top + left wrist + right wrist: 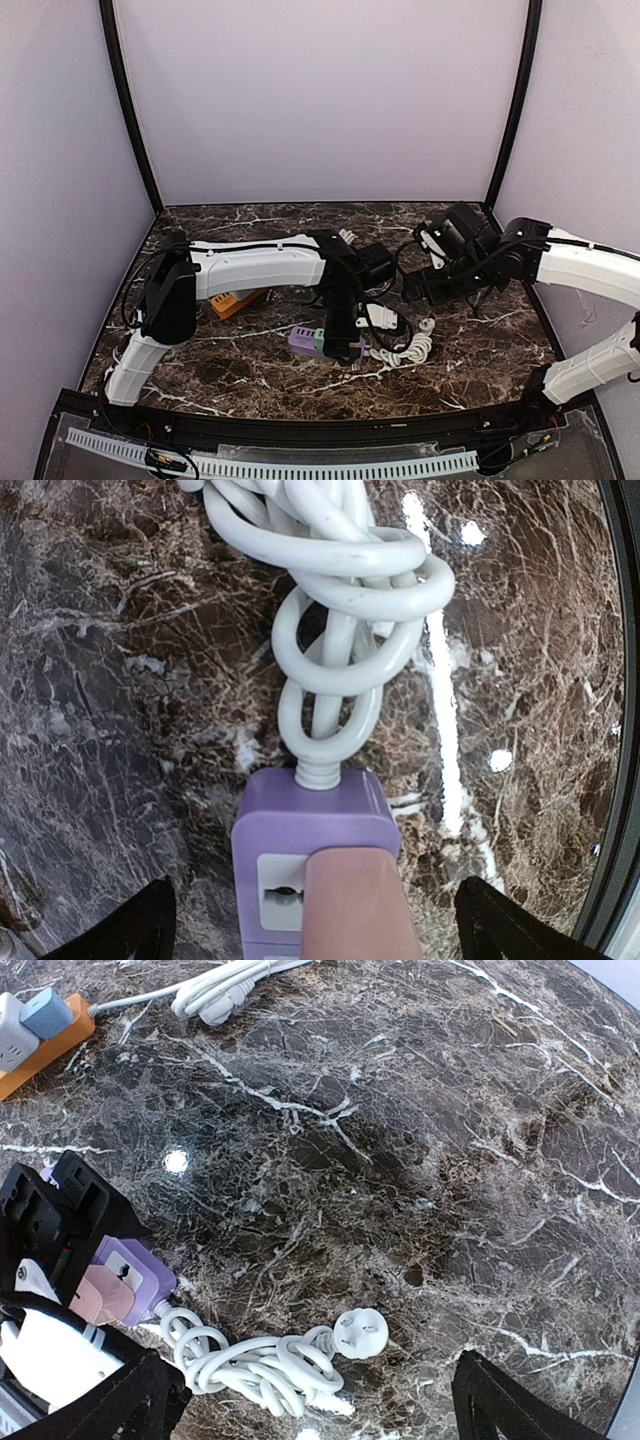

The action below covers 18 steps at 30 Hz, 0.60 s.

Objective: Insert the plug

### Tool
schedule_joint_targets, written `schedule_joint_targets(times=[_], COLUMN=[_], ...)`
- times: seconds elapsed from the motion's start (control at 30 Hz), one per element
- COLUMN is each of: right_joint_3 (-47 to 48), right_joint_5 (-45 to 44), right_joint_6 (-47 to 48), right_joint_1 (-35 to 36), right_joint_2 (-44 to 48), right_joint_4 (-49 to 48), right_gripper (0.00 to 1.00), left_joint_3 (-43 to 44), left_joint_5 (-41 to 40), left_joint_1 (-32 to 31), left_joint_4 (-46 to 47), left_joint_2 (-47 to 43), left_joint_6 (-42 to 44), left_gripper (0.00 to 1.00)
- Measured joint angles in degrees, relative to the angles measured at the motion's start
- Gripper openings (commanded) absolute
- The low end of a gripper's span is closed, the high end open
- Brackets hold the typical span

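Note:
A purple power strip (305, 340) lies at the table's middle, also in the left wrist view (300, 820) and the right wrist view (135, 1265). A pink plug (355, 910) stands on its end socket, partly covering it; it also shows in the right wrist view (100, 1295). My left gripper (315, 905) hangs straight over it (345, 350), open, with both fingers well clear of the plug's sides. My right gripper (415, 288) is open and empty, hovering to the right (315, 1410).
The strip's white cable (345, 600) is coiled to its right (410, 350) and ends in a loose white plug (360, 1333). An orange power strip (235, 302) with blue and white adapters (40, 1045) lies at the left under my left arm.

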<state>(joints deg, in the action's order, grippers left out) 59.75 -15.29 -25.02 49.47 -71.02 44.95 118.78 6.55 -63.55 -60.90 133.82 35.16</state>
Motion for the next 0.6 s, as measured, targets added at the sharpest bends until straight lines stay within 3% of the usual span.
schedule_joint_targets(times=[0.6], right_joint_3=[-2.25], right_joint_5=[-1.16], right_joint_6=[-2.58], right_joint_1=[0.00], right_joint_2=[3.89], right_joint_4=[-0.48], right_gripper=[0.99], left_joint_3=[-0.66], left_joint_5=[-1.42], left_joint_1=[0.00], left_joint_4=[2.60], left_joint_2=[-10.86], left_joint_6=[-3.43], left_gripper=[0.99])
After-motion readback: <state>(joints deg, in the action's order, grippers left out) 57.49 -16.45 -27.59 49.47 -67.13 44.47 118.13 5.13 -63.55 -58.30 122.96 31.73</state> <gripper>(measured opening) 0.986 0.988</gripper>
